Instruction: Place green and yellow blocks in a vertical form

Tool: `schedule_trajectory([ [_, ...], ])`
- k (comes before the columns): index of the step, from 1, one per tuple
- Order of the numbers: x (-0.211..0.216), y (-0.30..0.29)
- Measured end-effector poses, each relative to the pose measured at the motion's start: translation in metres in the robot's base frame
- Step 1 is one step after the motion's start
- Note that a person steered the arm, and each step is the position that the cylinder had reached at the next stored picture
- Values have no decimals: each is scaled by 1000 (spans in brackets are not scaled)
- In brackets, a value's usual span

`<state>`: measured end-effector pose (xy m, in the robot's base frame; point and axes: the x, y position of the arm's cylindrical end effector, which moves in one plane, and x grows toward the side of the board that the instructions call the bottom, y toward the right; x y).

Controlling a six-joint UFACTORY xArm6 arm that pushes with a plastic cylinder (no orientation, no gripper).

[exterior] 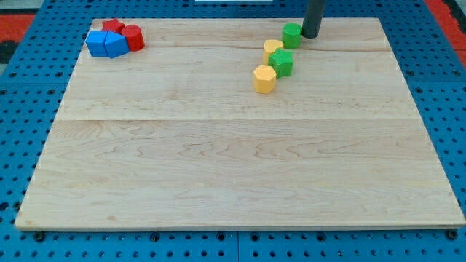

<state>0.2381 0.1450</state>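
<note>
Four blocks stand in a slanted line near the view's top right of the wooden board (218,160). From the top down: a green block (292,34), a yellow block (273,49), a green block (281,63) and a yellow hexagonal block (264,78). The line leans from upper right to lower left. My tip (310,34) is just right of the top green block, touching or nearly touching its right side. The rod rises out of the view's top edge.
A cluster sits at the board's top left corner: two blue blocks (97,44) (115,45) and two red blocks (133,37) (112,27). Blue perforated table (29,109) surrounds the board on all sides.
</note>
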Motion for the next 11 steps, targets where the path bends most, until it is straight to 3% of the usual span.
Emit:
schedule_trajectory([
  [6, 7, -8],
  [8, 11, -44],
  [10, 75, -31],
  [11, 85, -38],
])
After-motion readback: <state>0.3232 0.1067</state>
